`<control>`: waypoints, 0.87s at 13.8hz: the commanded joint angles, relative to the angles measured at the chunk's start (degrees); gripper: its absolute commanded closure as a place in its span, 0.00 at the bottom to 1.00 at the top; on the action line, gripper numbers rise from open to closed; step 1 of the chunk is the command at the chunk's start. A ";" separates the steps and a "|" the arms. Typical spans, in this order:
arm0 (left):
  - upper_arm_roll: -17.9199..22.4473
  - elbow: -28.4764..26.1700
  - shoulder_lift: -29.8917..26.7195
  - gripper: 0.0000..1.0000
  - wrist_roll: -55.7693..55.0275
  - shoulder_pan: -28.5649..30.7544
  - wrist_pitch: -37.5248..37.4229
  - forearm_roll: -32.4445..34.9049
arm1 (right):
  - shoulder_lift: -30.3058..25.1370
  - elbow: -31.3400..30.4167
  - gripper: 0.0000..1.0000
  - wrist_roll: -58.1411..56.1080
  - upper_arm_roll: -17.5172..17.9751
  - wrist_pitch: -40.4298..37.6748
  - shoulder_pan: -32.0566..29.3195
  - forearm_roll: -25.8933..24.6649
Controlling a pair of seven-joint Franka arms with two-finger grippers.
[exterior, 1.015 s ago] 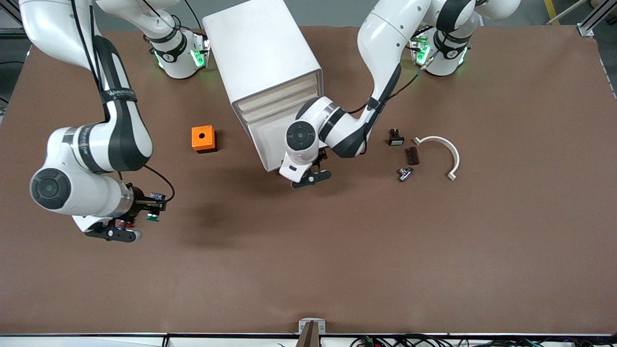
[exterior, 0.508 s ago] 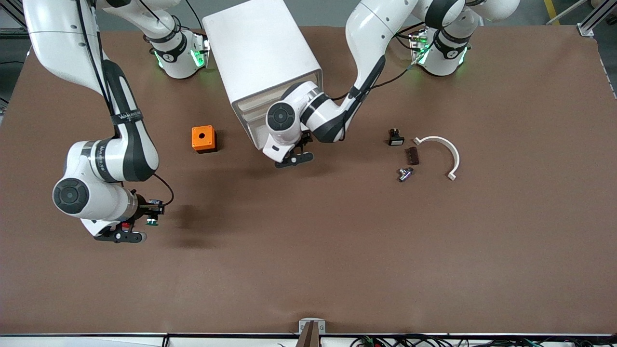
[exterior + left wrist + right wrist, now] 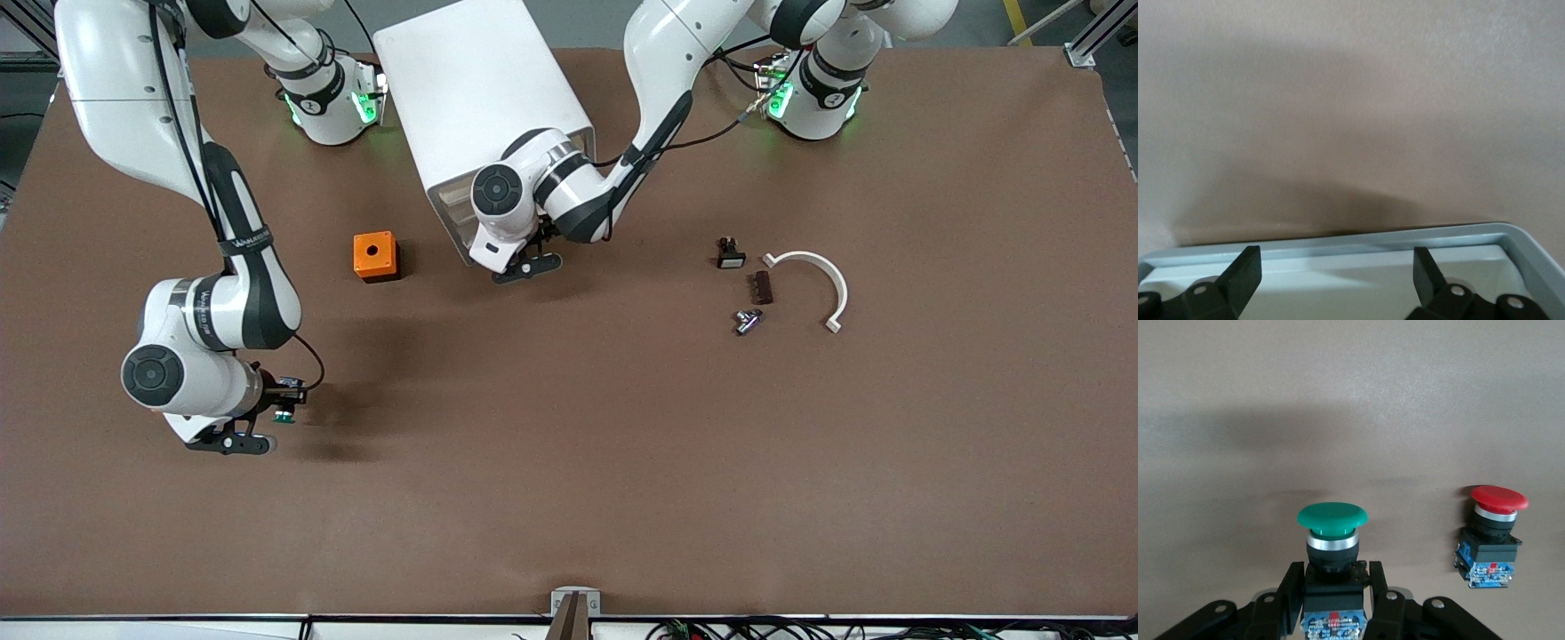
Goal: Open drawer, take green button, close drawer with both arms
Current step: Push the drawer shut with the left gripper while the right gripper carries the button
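Two arms: both work over the brown worktop; neither of them waits.
Right gripper: it is low over the worktop toward the right arm's end, nearer to the front camera than the orange box.
Right jaws: closed on the black body of the green button, one jaw on each side.
Green button: held with its green cap pointing away from the wrist; below the black part a blue part with a small red mark shows between the jaws.
Red button: it shows in the right wrist view, on the worktop just beside the held green button and apart from it.
Left gripper: it is at the front of the white cabinet, at its lowest part.
Left jaws: open wide and gripping nothing; the two black tips stand well apart over the drawer.
Drawer: in the left wrist view its pale rim and a part of its white inside show under the jaws; in the front view the left wrist covers most of the cabinet front, so I cannot tell how much the drawer stands out.
Orange box: it stands on the worktop beside the cabinet, toward the right arm's end, with a round dark hole on top.
Small parts: a black part, a dark brown block, a metal piece and a white curved piece lie together toward the left arm's end.
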 commanded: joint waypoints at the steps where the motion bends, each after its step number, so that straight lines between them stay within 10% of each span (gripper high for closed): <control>1: -0.24 -0.73 -0.61 0.00 -1.31 -0.83 -0.05 0.33 | -0.19 -2.11 0.80 0.25 1.03 2.54 -1.14 -0.78; 12: 2.66 -0.20 -11.92 0.00 -0.17 12.08 -3.02 9.19 | 1.57 -3.69 0.77 0.34 1.03 7.21 -1.23 -1.92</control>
